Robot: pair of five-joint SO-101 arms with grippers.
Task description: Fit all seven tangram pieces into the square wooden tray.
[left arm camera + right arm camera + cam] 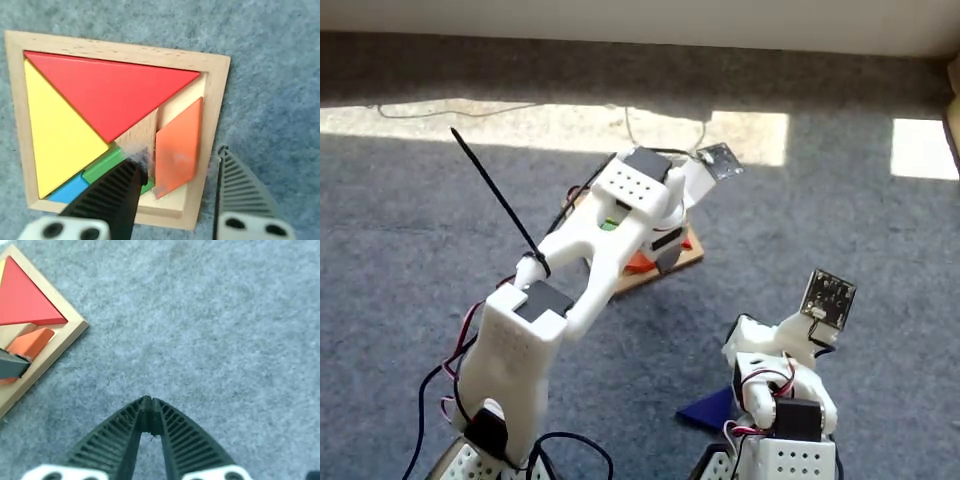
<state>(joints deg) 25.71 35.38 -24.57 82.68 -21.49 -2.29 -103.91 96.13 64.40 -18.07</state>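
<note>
Left gripper (181, 160) hung over the tray (215, 100) with its jaws spread. The dark finger (117, 192) was above the tray's inside, over the green piece (102, 167). The pale finger (240, 187) was outside the tray rim, over the carpet (280, 75). The orange piece (177, 145) lay between the two fingers, inside the tray, just beside the rim. I saw nothing pinched. I couldn't tell whether the orange piece sat flat.

Tray contents as I read them:
- The red triangle (115, 90) lay along one tray rim.
- The yellow triangle (55, 135) lay along the adjoining rim, touching the red one.
- The green piece and the light blue piece (70, 190) were tucked under the yellow triangle, at the rim opposite the red one.
- Bare tray wood (142, 135) showed between the red triangle and the orange piece.

From above, the left arm (590, 260) covered most of the tray (690, 255). A bit of orange (638, 262) showed under it.

Right gripper (150, 402) was pressed together, holding nothing, over carpet and well apart from the tray (60, 337). From that wrist I saw a tray corner with the red triangle (20, 300) and the orange piece (30, 342). The left gripper's pale finger (10, 365) showed there in front of the tray too.

A dark blue piece (712, 410) lay on the carpet outside the tray, well apart from it and just beside the right arm (775, 385).
</note>
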